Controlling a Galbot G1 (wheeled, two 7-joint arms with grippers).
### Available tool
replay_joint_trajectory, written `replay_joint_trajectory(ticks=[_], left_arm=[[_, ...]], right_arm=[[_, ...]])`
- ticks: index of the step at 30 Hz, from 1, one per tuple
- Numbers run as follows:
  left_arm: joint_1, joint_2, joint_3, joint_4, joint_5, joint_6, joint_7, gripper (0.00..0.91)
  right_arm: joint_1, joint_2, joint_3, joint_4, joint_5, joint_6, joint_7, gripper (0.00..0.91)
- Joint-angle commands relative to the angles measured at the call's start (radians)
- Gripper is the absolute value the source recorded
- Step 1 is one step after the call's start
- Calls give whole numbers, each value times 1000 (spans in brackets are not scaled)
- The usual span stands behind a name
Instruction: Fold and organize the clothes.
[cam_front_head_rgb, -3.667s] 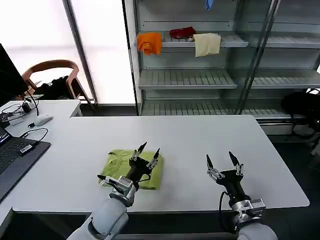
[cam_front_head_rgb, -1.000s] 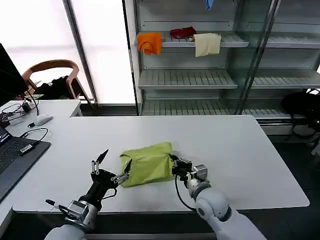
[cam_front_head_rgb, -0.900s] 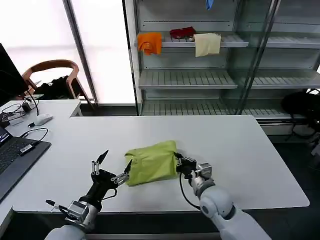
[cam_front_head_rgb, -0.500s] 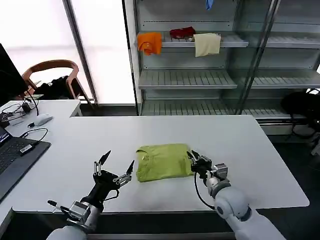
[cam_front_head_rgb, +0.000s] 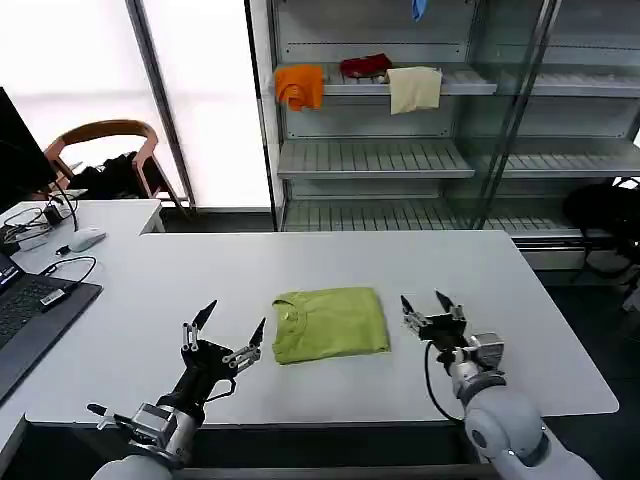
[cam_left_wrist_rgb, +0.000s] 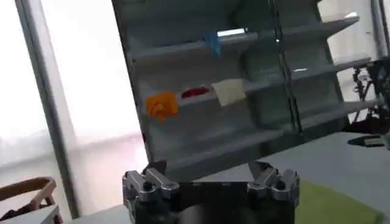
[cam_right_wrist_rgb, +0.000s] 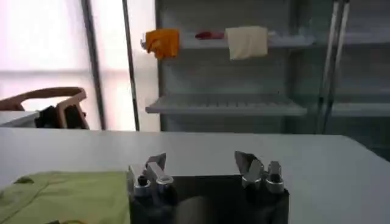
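Observation:
The clothes, a lime yellow-green T-shirt (cam_front_head_rgb: 331, 322), lie folded into a flat rectangle on the white table (cam_front_head_rgb: 400, 270), between my two arms. My left gripper (cam_front_head_rgb: 231, 329) hovers open just left of the shirt, fingers spread and pointing forward. To the shirt's right my right gripper (cam_front_head_rgb: 423, 303) stands open too, a small gap away, holding nothing. The shirt's edge shows in the right wrist view (cam_right_wrist_rgb: 67, 196) beside that gripper (cam_right_wrist_rgb: 199, 161), and as a green corner in the left wrist view (cam_left_wrist_rgb: 335, 206) past the open left gripper (cam_left_wrist_rgb: 210, 168).
A laptop (cam_front_head_rgb: 30, 310), cables and a mouse (cam_front_head_rgb: 85, 239) sit on the table's left. Behind the table stand metal shelves (cam_front_head_rgb: 375, 160) with an orange cloth (cam_front_head_rgb: 300, 86), a red item (cam_front_head_rgb: 365, 66) and a cream cloth (cam_front_head_rgb: 414, 88). A chair (cam_front_head_rgb: 105, 160) stands at the back left.
My right gripper dragged the folded shirt rightward across the table, laid it flat, let go and drew back to the right, now open. The left gripper stayed open at the shirt's left.

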Motion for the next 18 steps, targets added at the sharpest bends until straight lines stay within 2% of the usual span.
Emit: replay_joint_trajectory(ticks=[1,5,6,11,12,18], left_arm=[[57,-50,-21,-13,-69,-7,-176,907],[111,-73,-62,14,-90,-110,-176,907],[131,-71,-72,26,-100,-170,-172,907],[182,-57,-126,68,-117,-270,-163,907],[188,-52,-142,75,-128,-285,-162,907],[197,-38,-195,96,-161,-327,-101,907]], right_arm=[[-412,-54,358,160,-191,281,5,907],[-576,-35,406,183,-259,439,7,907],[-619,-27,416,185,-268,475,10,907],[-686,-25,423,173,-218,519,32,907],[-693,-25,422,162,-223,552,30,907],[-690,-32,413,155,-217,576,6,907]])
